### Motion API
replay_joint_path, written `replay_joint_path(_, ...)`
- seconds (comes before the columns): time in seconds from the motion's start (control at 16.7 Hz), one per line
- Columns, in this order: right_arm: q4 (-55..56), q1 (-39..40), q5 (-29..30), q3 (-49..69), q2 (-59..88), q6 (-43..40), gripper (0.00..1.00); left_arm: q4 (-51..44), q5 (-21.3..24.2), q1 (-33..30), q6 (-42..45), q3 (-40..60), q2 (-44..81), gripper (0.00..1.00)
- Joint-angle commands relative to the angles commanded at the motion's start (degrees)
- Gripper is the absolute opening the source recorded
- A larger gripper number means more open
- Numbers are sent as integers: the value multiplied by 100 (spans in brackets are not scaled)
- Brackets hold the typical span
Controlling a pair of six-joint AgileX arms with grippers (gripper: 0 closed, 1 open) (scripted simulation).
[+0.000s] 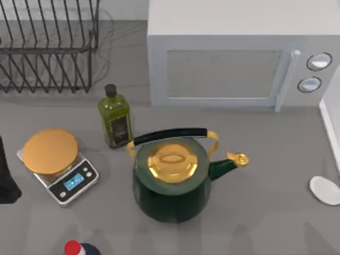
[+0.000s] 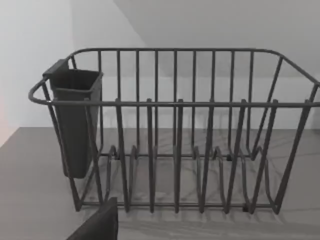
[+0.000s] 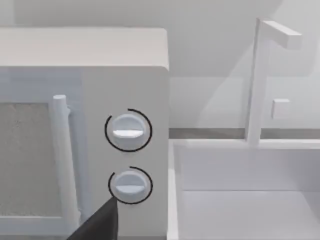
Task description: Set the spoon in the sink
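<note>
From above, the small white spoon (image 1: pixel 325 189) lies on the grey desk (image 1: pixel 265 212) at the right edge, beside the dark green kettle (image 1: pixel 172 183); nothing grasps it. My left wrist faces a wire dish rack (image 2: pixel 175 130). My right wrist faces the white sink (image 3: pixel 245 200). I cannot tell either hand's state. Reaching for the spoon comes next, I judge.

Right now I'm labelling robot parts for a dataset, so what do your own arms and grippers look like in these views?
Little of them is in frame. The left arm is a matte black, unmarked shape at the table's left edge. Each wrist view catches one dark charcoal, flat-faced wedge: a left gripper finger and a right gripper finger. No cables or markings are visible.
</note>
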State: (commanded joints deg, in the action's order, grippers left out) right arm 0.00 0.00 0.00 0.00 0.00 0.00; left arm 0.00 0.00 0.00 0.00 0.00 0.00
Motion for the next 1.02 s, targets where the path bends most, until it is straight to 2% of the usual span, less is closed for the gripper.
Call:
replay_joint_path(0.18,-69,-7,4,67,72,-64,100,0,0,0,0,0,0,100)
replay_joint_path(0.42,-853,-42,18,764,931,-734,100,0,0,0,0,0,0,100)
replay_joint_path(1.02,-4466,-156,11,3601,5862,-3575,100,0,0,0,0,0,0,100)
